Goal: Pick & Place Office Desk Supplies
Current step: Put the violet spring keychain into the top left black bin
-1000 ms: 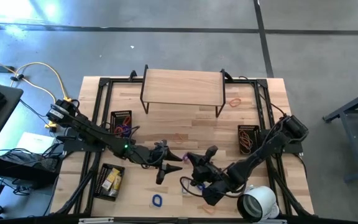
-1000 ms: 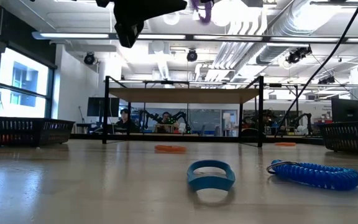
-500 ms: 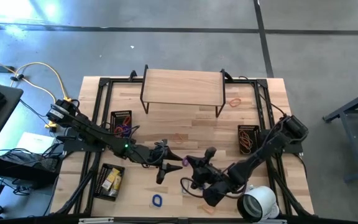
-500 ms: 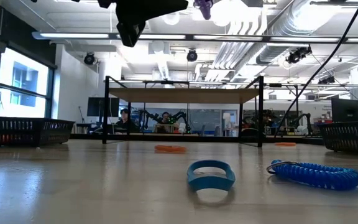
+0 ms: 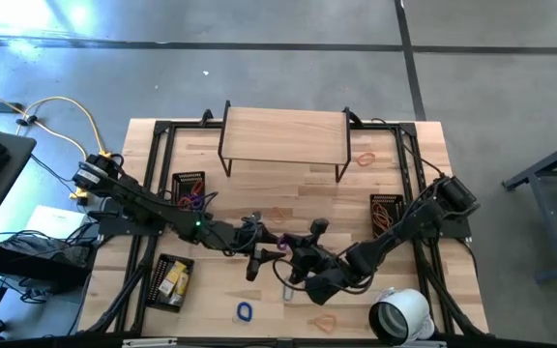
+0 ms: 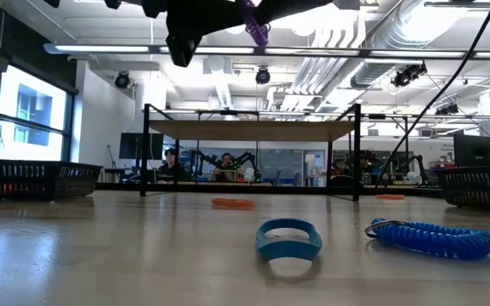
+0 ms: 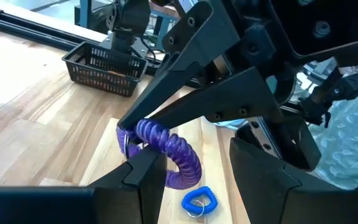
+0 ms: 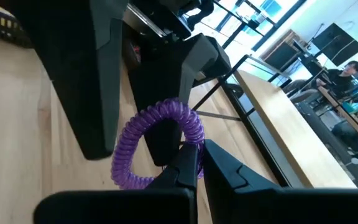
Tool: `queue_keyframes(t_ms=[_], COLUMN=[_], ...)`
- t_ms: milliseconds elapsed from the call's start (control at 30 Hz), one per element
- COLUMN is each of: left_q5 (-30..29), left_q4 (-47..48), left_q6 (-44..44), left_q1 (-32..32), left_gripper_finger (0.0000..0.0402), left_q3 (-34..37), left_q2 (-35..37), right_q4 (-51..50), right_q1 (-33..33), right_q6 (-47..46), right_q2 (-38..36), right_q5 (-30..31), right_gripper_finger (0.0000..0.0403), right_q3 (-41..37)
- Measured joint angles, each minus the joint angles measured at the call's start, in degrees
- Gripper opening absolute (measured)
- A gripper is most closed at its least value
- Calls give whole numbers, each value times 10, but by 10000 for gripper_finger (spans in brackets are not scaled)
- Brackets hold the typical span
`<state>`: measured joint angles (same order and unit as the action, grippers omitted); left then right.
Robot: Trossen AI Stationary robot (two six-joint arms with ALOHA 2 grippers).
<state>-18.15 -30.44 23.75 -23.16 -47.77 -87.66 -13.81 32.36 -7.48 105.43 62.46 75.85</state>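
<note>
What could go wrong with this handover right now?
The right pincer pinches only one edge of the purple coil, so it may slip before the open left pincer closes on it. Both pincers crowd together above the table, so fingers could collide. A dropped coil might land outside any basket.

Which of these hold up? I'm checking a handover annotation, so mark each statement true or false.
1. The right gripper is shut on the purple coil loop. True.
2. The left gripper is shut tight on the blue loop. False: its fingers are apart, beside the purple coil loop, and the blue loop lies on the table.
3. The purple coil loop is held above the table. True.
4. The white tape roll sits in a black mesh basket. False: it stands on the table's near right corner.
</note>
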Motion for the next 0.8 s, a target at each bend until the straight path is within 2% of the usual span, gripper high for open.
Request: queue_keyframes(t_ms=[267,367,800], left_q5=[0,0,0], left_q4=[11,18,38], left_q6=[1,2,1], left_q1=[-4,-7,-6], left_gripper_finger=[166,153,13], left_q3=[0,0,0], left_q2=[0,0,0], right_q4=[2,4,3], right_q1=[12,14,12], right_q6=[-4,-4,-4], right_q2=[0,0,0], right_q5=[4,5,-20], right_gripper_finger=[4,4,4], right_q3=[0,0,0])
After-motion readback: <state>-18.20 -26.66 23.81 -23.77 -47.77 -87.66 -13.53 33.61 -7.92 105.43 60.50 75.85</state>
